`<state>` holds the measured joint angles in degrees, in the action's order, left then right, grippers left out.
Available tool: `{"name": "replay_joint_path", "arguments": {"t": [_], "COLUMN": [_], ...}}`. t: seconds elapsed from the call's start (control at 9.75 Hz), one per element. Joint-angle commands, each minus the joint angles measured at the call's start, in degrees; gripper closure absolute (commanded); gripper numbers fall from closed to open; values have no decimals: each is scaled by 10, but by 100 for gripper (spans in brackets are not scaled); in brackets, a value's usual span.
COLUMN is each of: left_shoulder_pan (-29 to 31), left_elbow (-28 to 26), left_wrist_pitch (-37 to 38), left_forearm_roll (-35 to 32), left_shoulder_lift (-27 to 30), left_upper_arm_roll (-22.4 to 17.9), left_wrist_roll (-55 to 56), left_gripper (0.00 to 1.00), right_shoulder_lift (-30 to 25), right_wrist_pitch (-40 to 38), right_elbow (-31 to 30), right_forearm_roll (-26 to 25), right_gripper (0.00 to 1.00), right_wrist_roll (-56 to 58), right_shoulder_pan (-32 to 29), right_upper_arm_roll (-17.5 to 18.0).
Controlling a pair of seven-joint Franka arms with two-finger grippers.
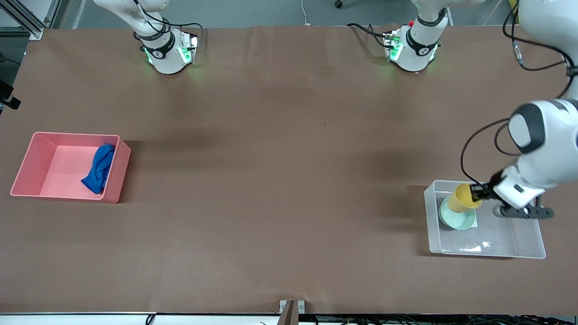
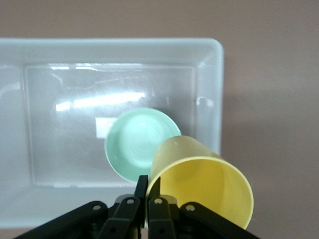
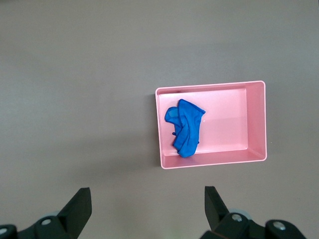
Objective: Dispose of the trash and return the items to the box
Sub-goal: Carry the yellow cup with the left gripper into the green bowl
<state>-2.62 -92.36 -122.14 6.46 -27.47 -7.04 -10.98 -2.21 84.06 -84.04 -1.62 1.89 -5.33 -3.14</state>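
My left gripper [image 1: 476, 193] [image 2: 148, 181] is shut on the rim of the yellow cup [image 1: 463, 201] [image 2: 199, 184]. It holds the cup tilted over the clear box [image 1: 519, 246] [image 2: 214, 74], just above the mint-green bowl [image 1: 458, 219] [image 2: 134, 144]. The bowl sits upright on the box floor, partly over the white label [image 2: 102, 125]. The blue rag [image 1: 99, 169] [image 3: 184, 127] lies crumpled in the pink bin [image 1: 31, 162] [image 3: 256, 124]. My right gripper [image 3: 147, 191] is open and empty, high over bare table beside the pink bin; it is out of the front view.
The pink bin stands at the right arm's end of the table and the clear box at the left arm's end. The arm bases [image 1: 165, 49] [image 1: 413, 47] stand along the table edge farthest from the front camera. Brown table [image 1: 280, 180] lies between the bins.
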Motion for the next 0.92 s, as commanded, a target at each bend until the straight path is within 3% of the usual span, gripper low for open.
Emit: {"name": "replay_joint_path", "arguments": {"t": [0.0,0.41,0.51,0.62,0.72,0.82], "left_shoulder_pan": [0,4,5,2,2,1], "left_elbow": [61,47,48,50,52,53], "left_wrist_pitch": [16,9,9,9,9,9], "left_forearm_roll": [22,38,39,38,37,34], "left_shoulder_lift": [-102,-122,-127,-130,-123,-105], "left_upper_arm_roll": [-27,-34,-34,-34,-33,-33], "left_wrist_roll": [-53,-82,-82,-82,-82,-83], "left_gripper": [99,98,82,22,0,0], "right_shoulder_lift": [-3,-3,-3,-3,-3,-3], "right_wrist_pitch": [-2,-2,-3,-3,-2,-2], "right_elbow": [-1,-1,-1,-1,-1,-1], "right_forearm_roll": [3,3,2,2,2,3], "right_gripper": [0,0,0,0,0,0], "right_wrist_roll": [8,8,8,8,8,8], "right_shoulder_pan": [-3,-3,-2,-2,-2,-2], "right_upper_arm_roll": [2,2,2,2,2,2]}}
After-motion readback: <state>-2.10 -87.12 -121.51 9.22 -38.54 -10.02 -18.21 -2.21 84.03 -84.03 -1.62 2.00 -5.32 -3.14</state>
